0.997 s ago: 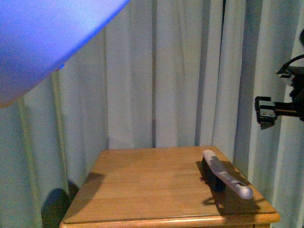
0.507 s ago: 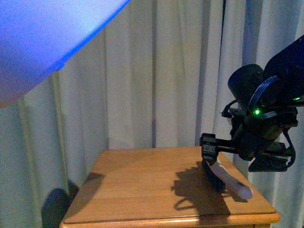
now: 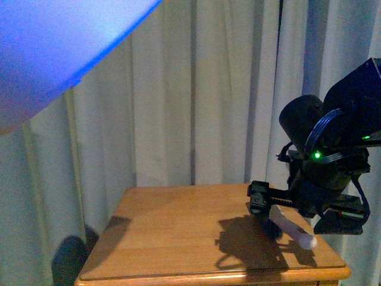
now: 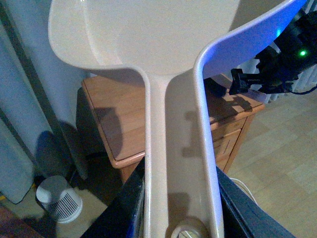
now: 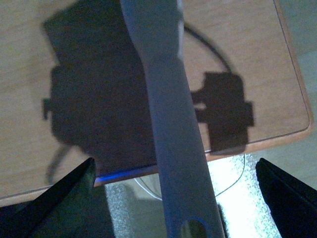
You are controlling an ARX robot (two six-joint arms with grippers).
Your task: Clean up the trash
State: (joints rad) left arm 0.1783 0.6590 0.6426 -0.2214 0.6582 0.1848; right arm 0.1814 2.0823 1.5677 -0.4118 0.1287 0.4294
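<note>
Wooden tabletop (image 3: 178,232) is carrying a grey-handled brush (image 3: 297,233), which the right claw (image 5: 174,168) is straddling wide open, while the left claw (image 4: 181,208) is clamping a white dustpan (image 4: 148,34).

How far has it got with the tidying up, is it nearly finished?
Early days, it seems. Done: the left gripper holds the dustpan up, clear of the table. In hand: the right gripper is open with the brush handle between its fingers, not yet clamped. Left: gripping it, sweeping and emptying. I can see no trash on the table in these views.
</note>
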